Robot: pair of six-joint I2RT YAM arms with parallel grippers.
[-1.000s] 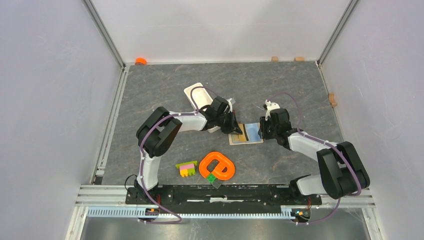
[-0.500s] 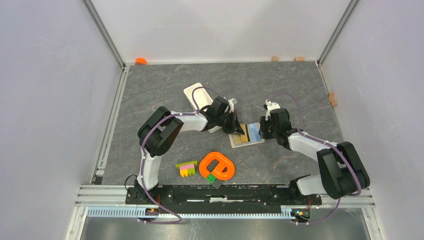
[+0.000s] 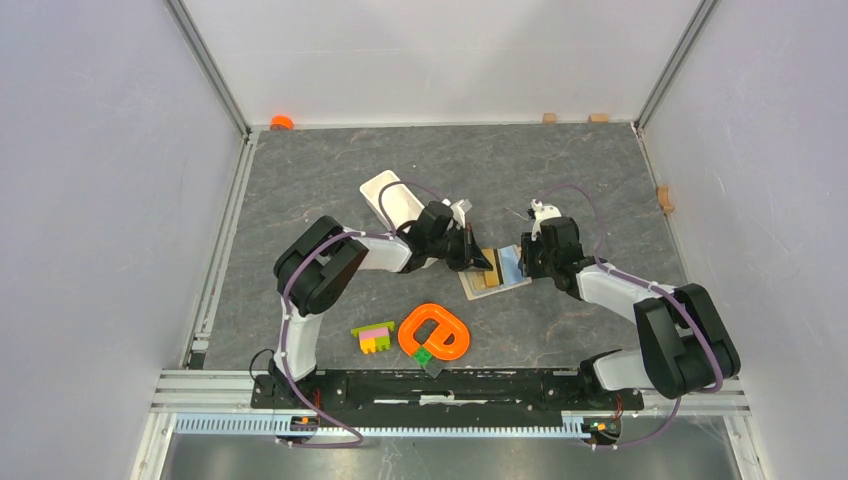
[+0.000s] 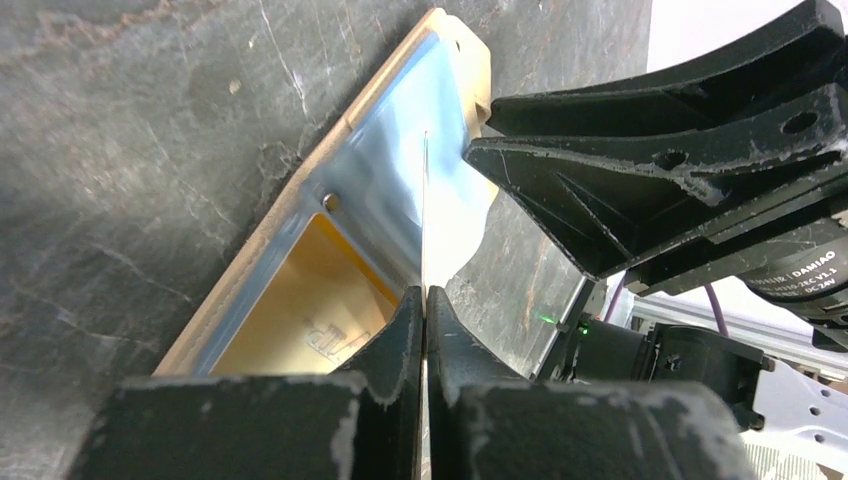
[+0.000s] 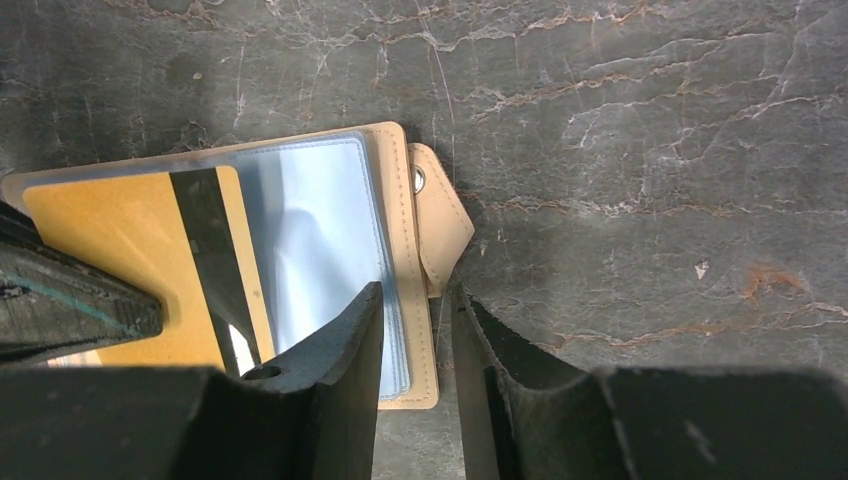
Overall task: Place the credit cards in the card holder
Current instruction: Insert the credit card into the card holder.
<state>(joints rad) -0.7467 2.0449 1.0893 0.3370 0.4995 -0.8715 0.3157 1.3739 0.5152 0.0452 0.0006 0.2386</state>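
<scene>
Presently, the left gripper (image 4: 423, 293) is closed. Its two black fingers meet on a thin flat orange-gold card (image 5: 120, 230), which the left wrist view shows only as a pale edge-on line rising from the pinch. In the right wrist view this card carries a black stripe (image 5: 215, 260), and its end away from the clasp passes beneath a left finger.

The card lies over the half of the small beige leather-like folding card holder (image 5: 398, 220) that is away from the clasp. Whether it sits inside the clear sleeve or on top of it cannot be told. The card holder lies open and flat on the grey marbled table (image 3: 330, 170). Toward the clasp, a light blue rectangle (image 5: 320, 230) shows under the sleeve; whether it is a card or sleeve backing cannot be told.

The right gripper (image 5: 415, 300) has its jaws narrowly parted, with nothing seen clamped. One fingertip stands over the sleeve and the other over the table just outside the card holder's edge. The beige border and the short clasp tab (image 5: 445, 225) show in the gap. Contact cannot be told.

Further out:
- A long white rectangular tray (image 3: 390, 198) lies near the card holder, on the left arm's side and farther from the bases.
- An orange plastic loop (image 3: 405, 335) lies near the card holder, toward the bases.
- A pink-yellow-green stack of toy bricks (image 3: 374, 337) sits just beside the loop, on its side away from the card holder.
</scene>
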